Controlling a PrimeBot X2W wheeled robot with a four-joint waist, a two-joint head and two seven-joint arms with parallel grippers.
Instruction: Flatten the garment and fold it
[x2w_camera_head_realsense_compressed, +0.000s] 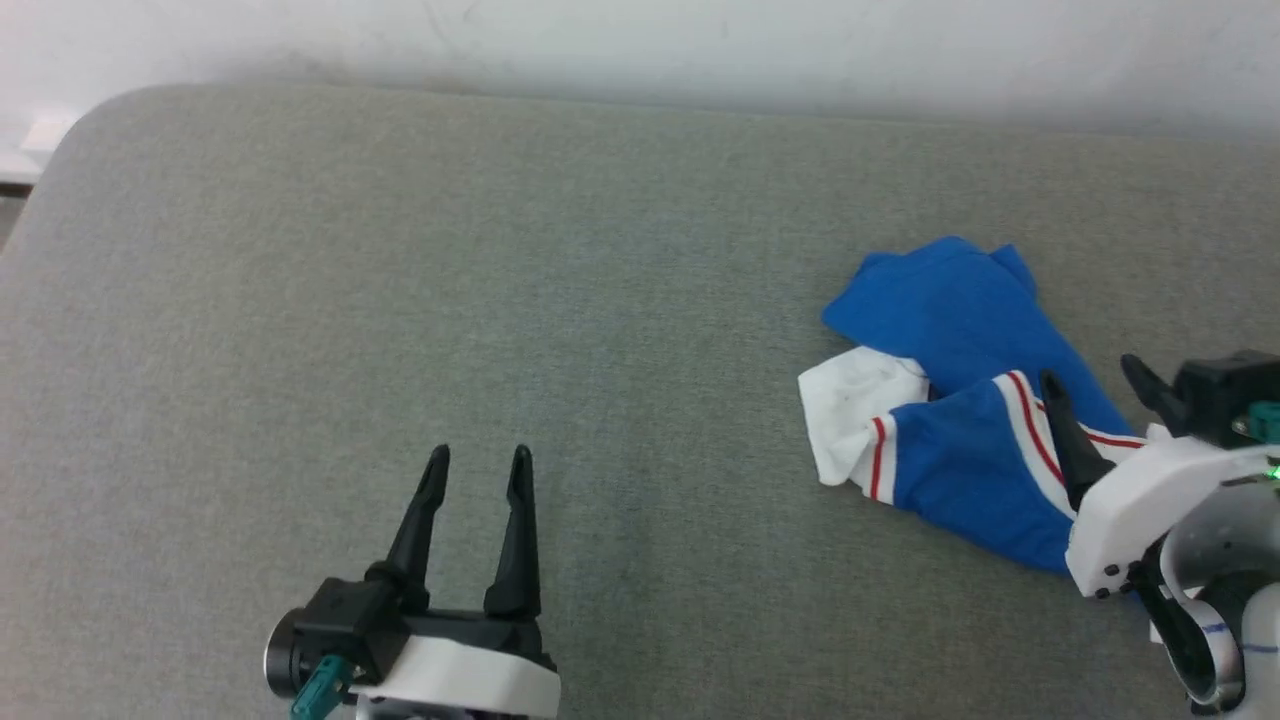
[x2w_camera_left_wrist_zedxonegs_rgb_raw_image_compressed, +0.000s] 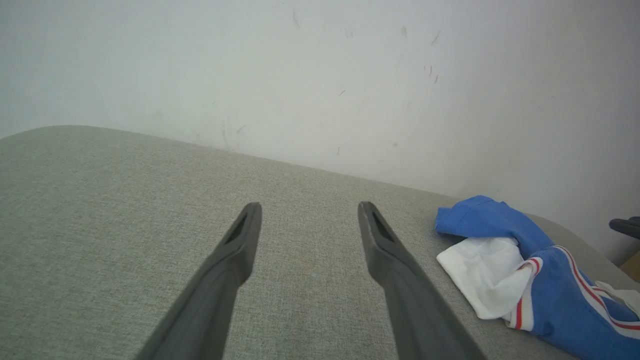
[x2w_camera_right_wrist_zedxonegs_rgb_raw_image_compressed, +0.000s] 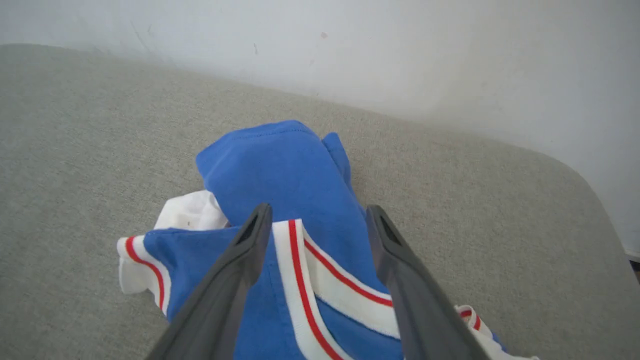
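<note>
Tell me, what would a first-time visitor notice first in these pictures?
A crumpled royal-blue garment with white sleeves and red stripes lies bunched on the right side of a grey padded surface, bright against it. The right arm's fingers stand spread open at its striped near end. The left arm's fingers, also open, point over bare grey fabric at the lower left, apart from the cloth.
</note>
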